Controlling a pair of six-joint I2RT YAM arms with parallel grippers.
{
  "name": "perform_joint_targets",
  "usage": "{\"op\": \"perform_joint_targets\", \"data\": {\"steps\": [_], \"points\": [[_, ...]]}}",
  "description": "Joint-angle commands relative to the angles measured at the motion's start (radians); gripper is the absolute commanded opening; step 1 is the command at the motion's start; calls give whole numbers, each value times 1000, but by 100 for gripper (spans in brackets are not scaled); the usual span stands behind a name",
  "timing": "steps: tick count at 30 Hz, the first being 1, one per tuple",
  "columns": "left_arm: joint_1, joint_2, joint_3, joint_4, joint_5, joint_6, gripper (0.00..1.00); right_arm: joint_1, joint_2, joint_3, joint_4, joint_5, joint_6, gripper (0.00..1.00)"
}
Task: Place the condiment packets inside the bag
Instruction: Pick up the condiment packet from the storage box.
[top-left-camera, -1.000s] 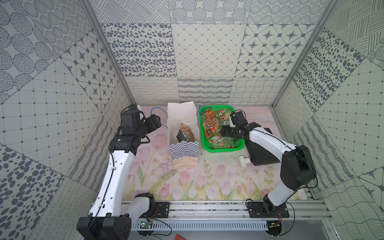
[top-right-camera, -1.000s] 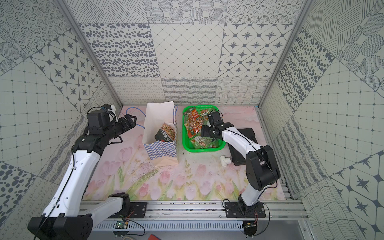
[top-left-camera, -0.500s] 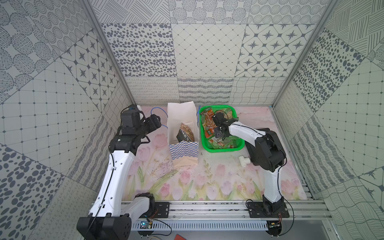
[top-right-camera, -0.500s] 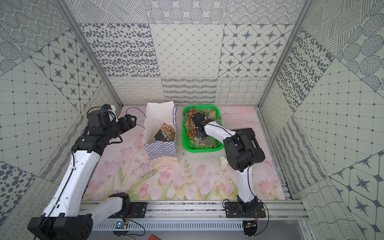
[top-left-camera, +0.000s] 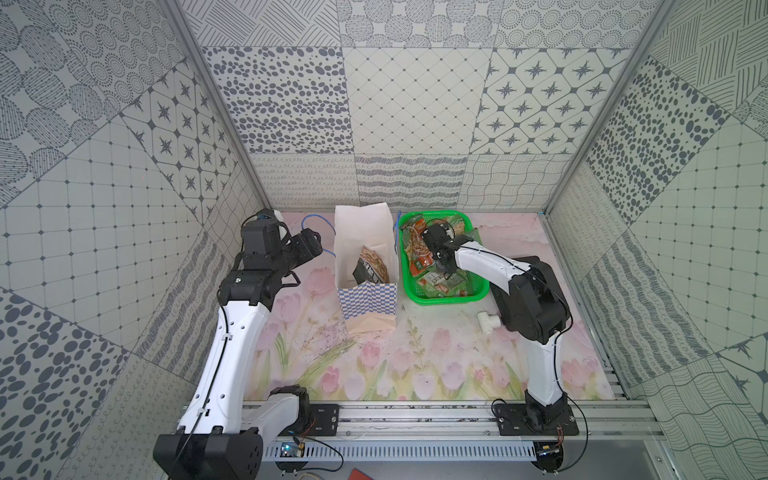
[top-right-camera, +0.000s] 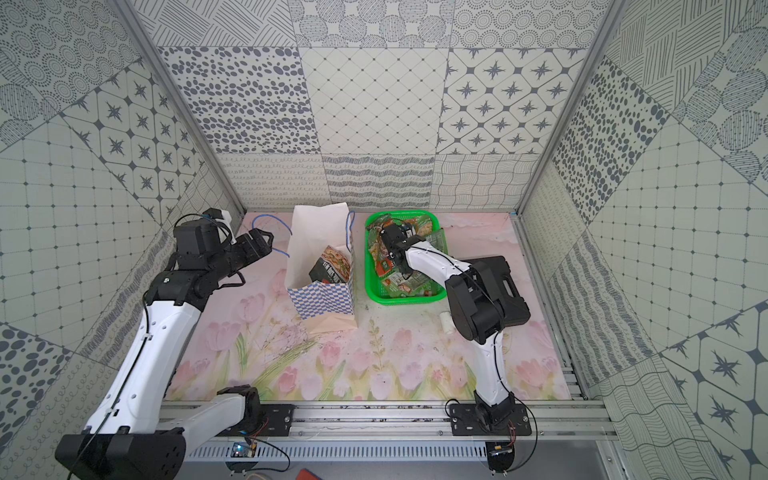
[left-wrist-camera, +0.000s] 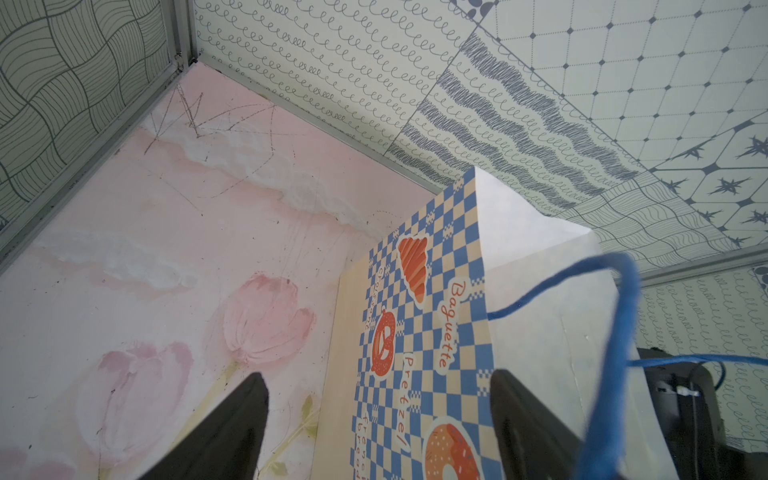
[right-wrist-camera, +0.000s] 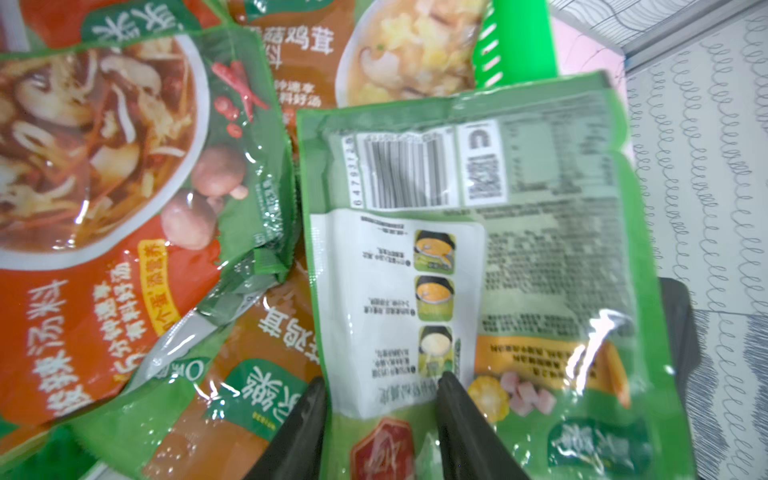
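Left wrist view shows the paper bag (left-wrist-camera: 436, 332) standing upright just ahead of the left gripper (left-wrist-camera: 376, 374). This gripper's fingers are spread wide with nothing between them, and the bag's blue cord handle (left-wrist-camera: 623, 316) loops close beside one finger. In both top views the green mesh basket (top-left-camera: 449, 296) sits beyond the bag from that gripper, and the right gripper (top-left-camera: 443, 268) reaches down into it. One large black-banded packet (top-left-camera: 372, 268) leans inside the bag. In the right wrist view the right gripper's partly closed fingers straddle the near edge of a green condiment packet (right-wrist-camera: 478, 249), barcode side up; whether they pinch it cannot be told. Other condiment packets (right-wrist-camera: 104, 145) lie heaped beside that gripper.
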Motion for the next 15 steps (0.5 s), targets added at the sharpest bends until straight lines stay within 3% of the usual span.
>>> {"op": "perform_joint_targets", "data": {"steps": [1, 5, 7, 8, 15], "points": [[0, -11, 10, 13, 17, 7, 87, -10, -72, -14, -2, 68, -8, 42], [0, -11, 11, 13, 21, 5, 87, -17, -109, -43, 28, 39, -21, 25], [0, -10, 9, 13, 19, 4, 87, -18, -121, -59, 53, 17, -34, 4], [1, -10, 9, 14, 21, 4, 87, -17, -131, -70, 67, -1, -43, 0], [0, -8, 8, 13, 22, 4, 87, 15, -273, -143, 159, -64, -81, 0]]}}
